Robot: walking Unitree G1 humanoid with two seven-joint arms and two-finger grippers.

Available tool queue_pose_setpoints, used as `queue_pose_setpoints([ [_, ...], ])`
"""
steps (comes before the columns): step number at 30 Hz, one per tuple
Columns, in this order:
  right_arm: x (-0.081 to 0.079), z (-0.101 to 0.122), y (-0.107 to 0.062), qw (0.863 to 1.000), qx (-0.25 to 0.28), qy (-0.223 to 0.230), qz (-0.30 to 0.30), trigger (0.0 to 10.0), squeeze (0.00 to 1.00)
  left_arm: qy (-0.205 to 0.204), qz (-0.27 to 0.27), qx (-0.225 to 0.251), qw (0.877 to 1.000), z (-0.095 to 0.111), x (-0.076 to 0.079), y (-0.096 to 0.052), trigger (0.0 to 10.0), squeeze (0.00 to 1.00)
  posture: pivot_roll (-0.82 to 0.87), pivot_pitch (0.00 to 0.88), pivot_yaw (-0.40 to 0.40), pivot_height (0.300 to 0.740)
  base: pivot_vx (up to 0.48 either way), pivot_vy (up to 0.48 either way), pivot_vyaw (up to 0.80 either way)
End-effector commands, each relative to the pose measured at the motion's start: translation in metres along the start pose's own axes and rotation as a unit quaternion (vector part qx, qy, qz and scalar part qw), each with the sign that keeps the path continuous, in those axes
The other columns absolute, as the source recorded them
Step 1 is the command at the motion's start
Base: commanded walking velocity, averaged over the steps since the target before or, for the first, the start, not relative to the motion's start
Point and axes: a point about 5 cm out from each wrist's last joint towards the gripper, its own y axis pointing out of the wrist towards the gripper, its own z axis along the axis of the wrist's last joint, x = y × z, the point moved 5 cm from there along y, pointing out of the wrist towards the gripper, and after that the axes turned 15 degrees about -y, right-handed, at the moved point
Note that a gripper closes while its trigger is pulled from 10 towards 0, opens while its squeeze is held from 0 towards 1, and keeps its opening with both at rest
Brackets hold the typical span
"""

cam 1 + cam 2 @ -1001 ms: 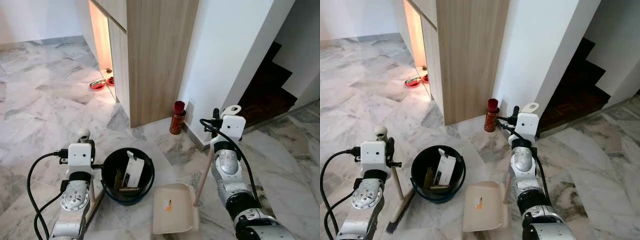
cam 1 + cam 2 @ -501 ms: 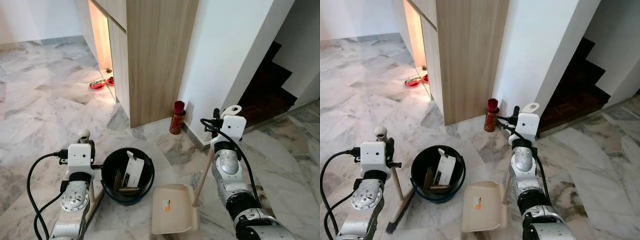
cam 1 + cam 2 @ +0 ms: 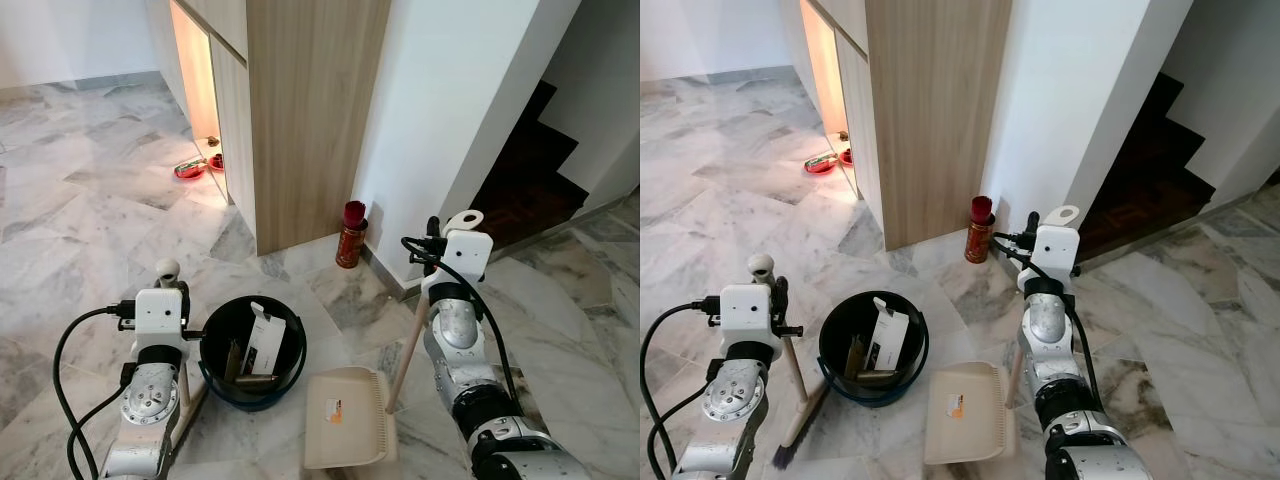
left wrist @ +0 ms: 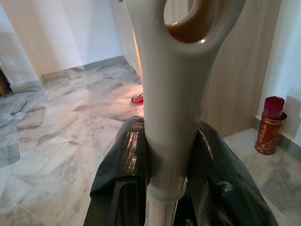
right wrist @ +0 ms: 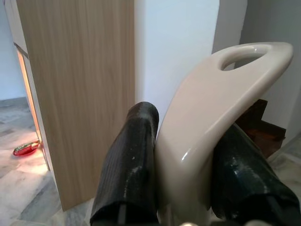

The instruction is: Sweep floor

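Observation:
My left gripper [image 4: 168,162] is shut on the cream broom handle [image 4: 169,117]; the broom [image 3: 798,400] stands upright at my left, its bristles on the marble floor. My right gripper [image 5: 186,155] is shut on the beige dustpan handle [image 5: 207,117]. The dustpan [image 3: 345,418] rests flat on the floor in front of me, its wooden stick [image 3: 405,355] rising to my right wrist. A black bucket [image 3: 251,350] with a white carton and brown scraps inside sits between broom and dustpan.
A wooden cabinet [image 3: 300,110] and a white wall corner [image 3: 440,120] stand ahead. A red canister [image 3: 350,236] stands at the wall's foot. Red bowls [image 3: 195,168] lie by the lit cabinet opening. Dark stairs [image 3: 530,170] rise at the right. Open marble floor [image 3: 80,210] spreads left.
The camera has shifted slightly, so the cabinet and canister sit a little further left. The dustpan stick leans as before. Both grips are unchanged.

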Motion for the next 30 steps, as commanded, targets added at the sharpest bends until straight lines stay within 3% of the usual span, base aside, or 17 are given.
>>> queue_pose_setpoints([
  [1,0.0035,0.0085,0.0042,1.000,0.017,0.003,-0.006,10.0,0.00,0.003,-0.010,0.036,0.999,0.0170,0.0026,0.0020,10.0,0.00,0.27,0.000,-0.104,0.740,0.000,0.000,0.00],
  [7,0.0057,0.0071,0.0044,1.000,0.014,0.002,-0.008,10.0,0.00,0.003,-0.014,0.036,0.999,0.0169,0.0051,0.0020,10.0,0.00,0.27,0.000,-0.103,0.740,0.000,0.000,0.00],
  [30,0.0085,0.0054,0.0050,1.000,0.011,0.000,-0.011,10.0,0.00,0.002,-0.013,0.039,0.999,0.0173,0.0057,0.0035,10.0,0.00,0.28,0.000,-0.109,0.740,-0.281,0.000,0.00],
])
